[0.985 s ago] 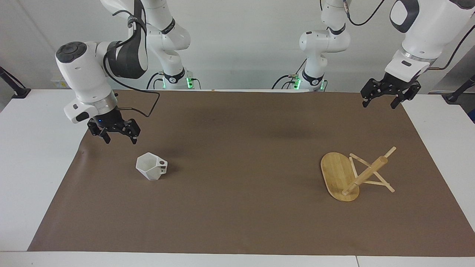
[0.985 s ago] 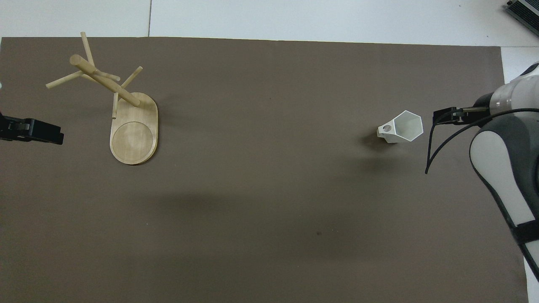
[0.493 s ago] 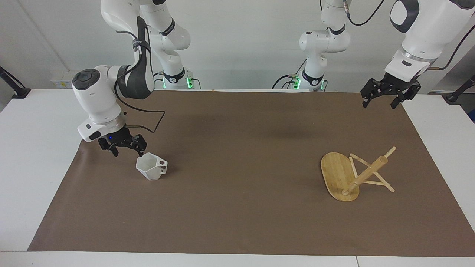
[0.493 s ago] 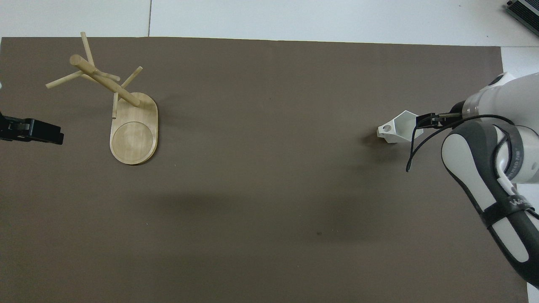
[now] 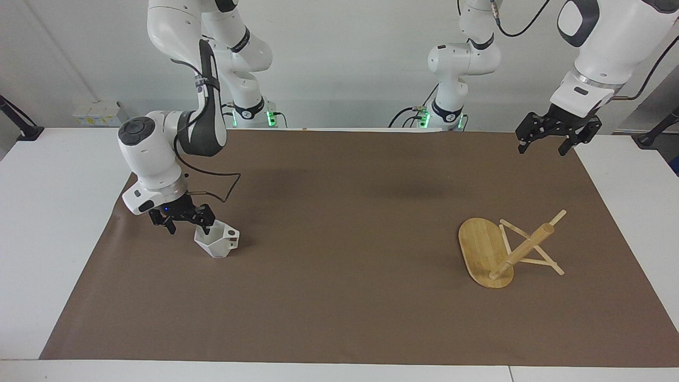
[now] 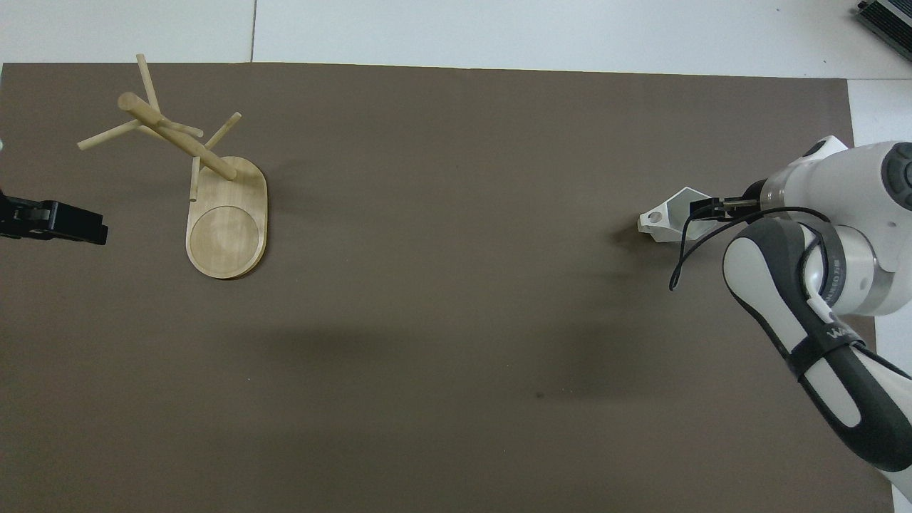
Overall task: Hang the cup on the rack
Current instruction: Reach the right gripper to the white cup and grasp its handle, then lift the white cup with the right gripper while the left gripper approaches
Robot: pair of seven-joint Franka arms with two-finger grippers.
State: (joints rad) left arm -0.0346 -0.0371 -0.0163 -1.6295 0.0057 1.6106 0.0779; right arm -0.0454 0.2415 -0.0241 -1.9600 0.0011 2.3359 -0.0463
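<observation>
White table [image 5: 48,223] under a brown mat [image 5: 339,254], bearing directly on the mat a white cup [image 5: 217,241] just beneath the right gripper [image 5: 186,227] and a bamboo rack [image 5: 501,252] upright beside the left gripper [image 5: 549,143].

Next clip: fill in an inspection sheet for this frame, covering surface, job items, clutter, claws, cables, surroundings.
Surface: brown mat over a white table.
Job's things: cup upright on the mat; rack upright, pegs bare, toward the left arm's end.
Clutter: nothing seen.
Claws: right claw open at the cup's rim; left claw open, waiting above the mat's edge.
Cables: black cable looping by the right wrist.
Surroundings: plain white wall.
</observation>
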